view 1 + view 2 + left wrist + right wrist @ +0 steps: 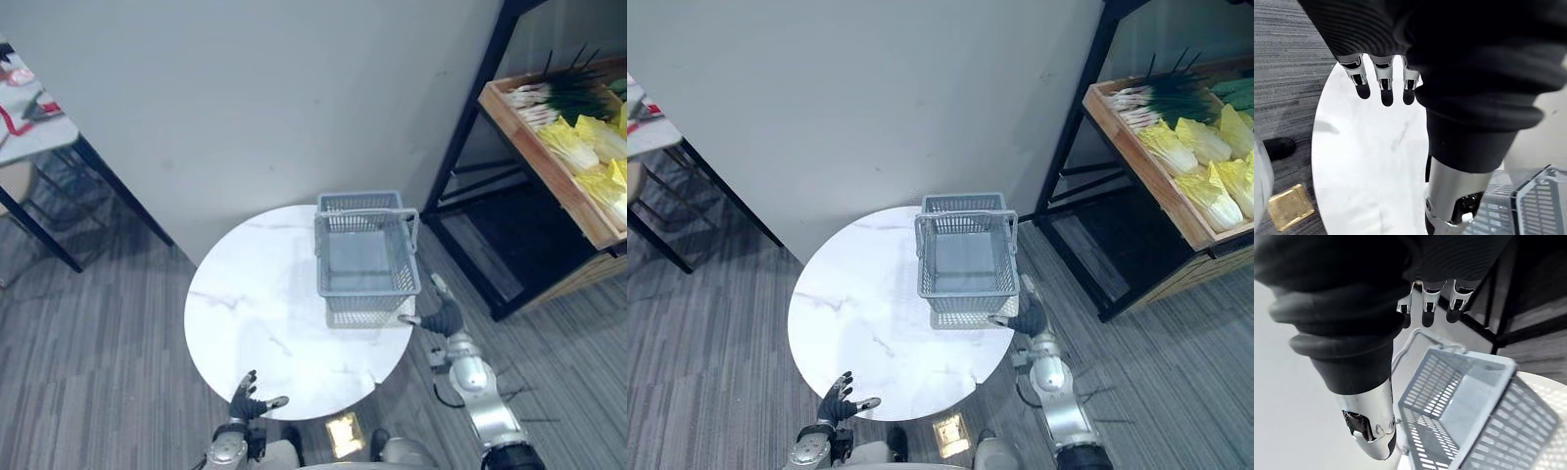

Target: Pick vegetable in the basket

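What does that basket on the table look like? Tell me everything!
The basket is grey and looks like plastic, with slotted walls, a solid floor and a thin handle raised above the rim. It is empty and stands upright near the far right edge of the round white table. The right hand is open by its near right corner; whether it touches is unclear.

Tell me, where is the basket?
In the left eye view the grey basket stands on the far right part of the round white table, with the right hand beside it.
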You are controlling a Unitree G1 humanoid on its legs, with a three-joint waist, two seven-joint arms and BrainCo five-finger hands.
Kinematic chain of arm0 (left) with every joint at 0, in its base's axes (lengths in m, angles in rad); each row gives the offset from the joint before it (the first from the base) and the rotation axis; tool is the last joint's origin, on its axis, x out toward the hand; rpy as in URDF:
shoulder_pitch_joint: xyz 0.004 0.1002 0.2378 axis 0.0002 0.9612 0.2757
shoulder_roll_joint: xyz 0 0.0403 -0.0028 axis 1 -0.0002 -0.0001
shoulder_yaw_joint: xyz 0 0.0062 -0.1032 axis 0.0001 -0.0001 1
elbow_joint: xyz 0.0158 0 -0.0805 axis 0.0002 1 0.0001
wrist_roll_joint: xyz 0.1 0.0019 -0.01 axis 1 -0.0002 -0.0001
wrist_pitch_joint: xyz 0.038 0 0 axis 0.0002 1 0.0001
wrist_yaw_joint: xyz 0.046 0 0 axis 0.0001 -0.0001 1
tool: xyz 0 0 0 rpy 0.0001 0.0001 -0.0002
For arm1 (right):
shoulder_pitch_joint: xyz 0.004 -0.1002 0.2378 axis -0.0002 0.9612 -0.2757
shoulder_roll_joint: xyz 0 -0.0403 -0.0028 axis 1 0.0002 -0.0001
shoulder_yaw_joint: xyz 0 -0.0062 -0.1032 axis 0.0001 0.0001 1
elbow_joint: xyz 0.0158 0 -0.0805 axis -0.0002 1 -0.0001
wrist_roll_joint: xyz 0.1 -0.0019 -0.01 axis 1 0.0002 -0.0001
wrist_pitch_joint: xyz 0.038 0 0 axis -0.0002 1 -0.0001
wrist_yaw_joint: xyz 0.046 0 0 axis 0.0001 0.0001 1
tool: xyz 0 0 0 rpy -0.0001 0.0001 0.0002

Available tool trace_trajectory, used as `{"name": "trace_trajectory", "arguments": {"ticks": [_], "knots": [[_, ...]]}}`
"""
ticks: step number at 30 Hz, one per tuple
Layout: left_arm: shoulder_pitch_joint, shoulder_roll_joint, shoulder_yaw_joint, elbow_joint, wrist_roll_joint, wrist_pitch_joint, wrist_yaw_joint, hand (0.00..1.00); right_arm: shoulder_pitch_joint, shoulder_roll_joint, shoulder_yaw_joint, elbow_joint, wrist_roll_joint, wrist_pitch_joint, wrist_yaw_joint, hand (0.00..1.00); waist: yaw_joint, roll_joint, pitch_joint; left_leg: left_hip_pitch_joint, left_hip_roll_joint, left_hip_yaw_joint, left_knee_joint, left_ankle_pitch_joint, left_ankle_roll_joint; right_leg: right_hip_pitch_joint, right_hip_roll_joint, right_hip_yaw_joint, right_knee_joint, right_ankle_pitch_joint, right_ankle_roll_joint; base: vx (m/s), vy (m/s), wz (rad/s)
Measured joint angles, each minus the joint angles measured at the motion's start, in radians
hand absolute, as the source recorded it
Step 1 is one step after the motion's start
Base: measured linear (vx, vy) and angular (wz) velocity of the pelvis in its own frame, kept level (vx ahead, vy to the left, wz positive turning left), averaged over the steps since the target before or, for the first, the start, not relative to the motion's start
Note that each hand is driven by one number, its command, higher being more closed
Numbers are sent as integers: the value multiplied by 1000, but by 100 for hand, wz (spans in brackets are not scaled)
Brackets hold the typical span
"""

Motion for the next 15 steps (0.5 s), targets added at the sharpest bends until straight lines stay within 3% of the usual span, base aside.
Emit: {"name": "trace_trajectory", "arguments": {"ticks": [6, 8, 15], "knots": [[-44, 31, -5, 12, -2, -14, 5, 0, -320, -51, 101, 157, -97, 3, -40, 0, 24, 21, 44, -67, -34, 8, -45, 42, 27, -74, -18, 13, -36, 51, 12, -43, 82, -5], [-83, 40, -3, 11, -5, -22, 8, 0, -451, -117, 131, 247, -104, 17, -41, 0, 43, 22, 91, -98, -37, 5, -48, 58, 35, -101, -18, 15, -48, 73, 11, -105, 37, 3], [-101, 43, 0, 10, -45, -41, 25, 0, -748, -283, 182, 439, -112, 34, -43, 0, 42, 46, 147, -153, -50, -24, -105, 114, 44, -168, -24, 0, -49, 92, 11, -59, 27, 11]]}}
